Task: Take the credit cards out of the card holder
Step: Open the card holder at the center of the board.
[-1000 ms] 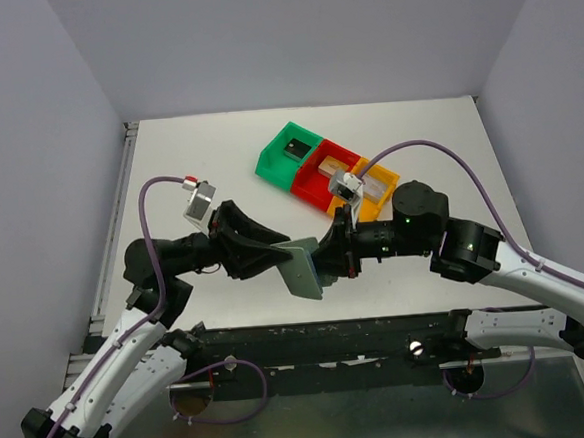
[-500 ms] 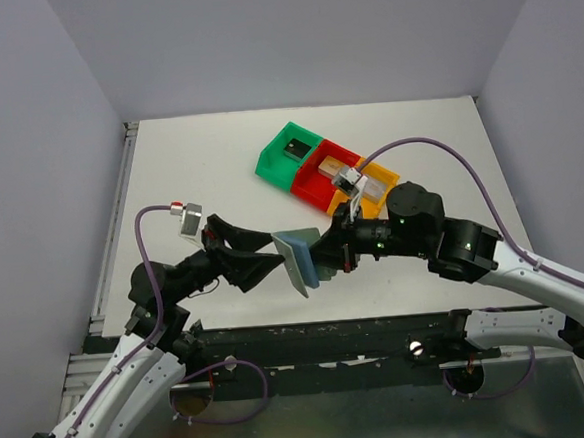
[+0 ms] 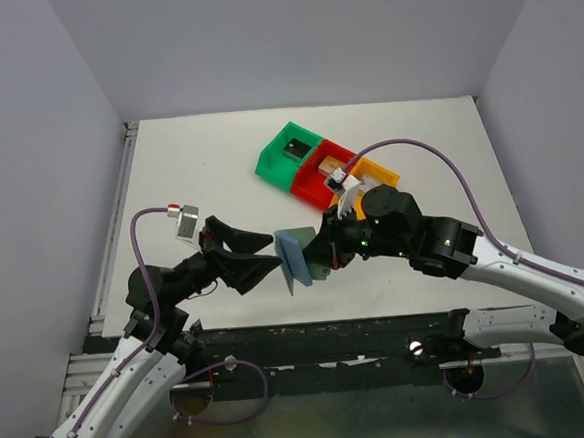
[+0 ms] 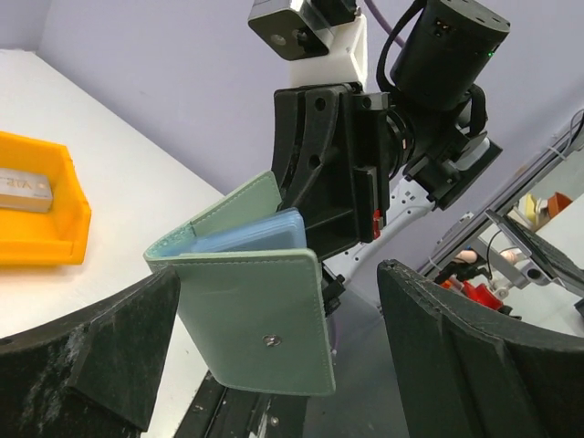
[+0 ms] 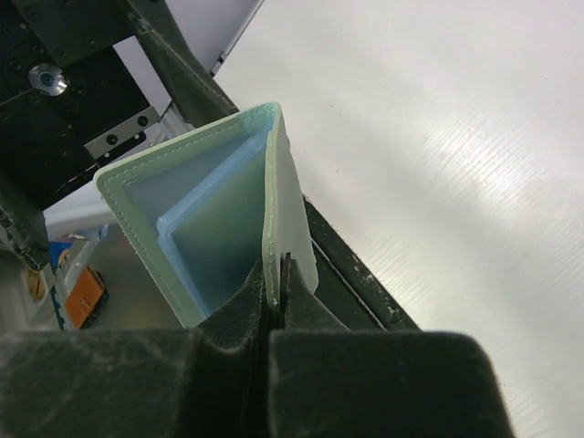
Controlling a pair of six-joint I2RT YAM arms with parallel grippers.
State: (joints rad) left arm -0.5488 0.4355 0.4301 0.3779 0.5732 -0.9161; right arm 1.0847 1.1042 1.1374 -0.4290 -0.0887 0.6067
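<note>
Holder (image 3: 296,258) pinched in the right gripper (image 3: 319,256), in the air on the near side of the bins (image 3: 271,166).
It hangs half-open, blue lining showing, one panel clamped between the shut jaws. The left gripper (image 3: 272,254) faces it, spread wide and gripping nothing. In the bins lie a black card (image 3: 294,149) and a grey card (image 4: 23,189).

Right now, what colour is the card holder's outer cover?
The card holder is pale green outside, clearest from the left wrist view.
</note>
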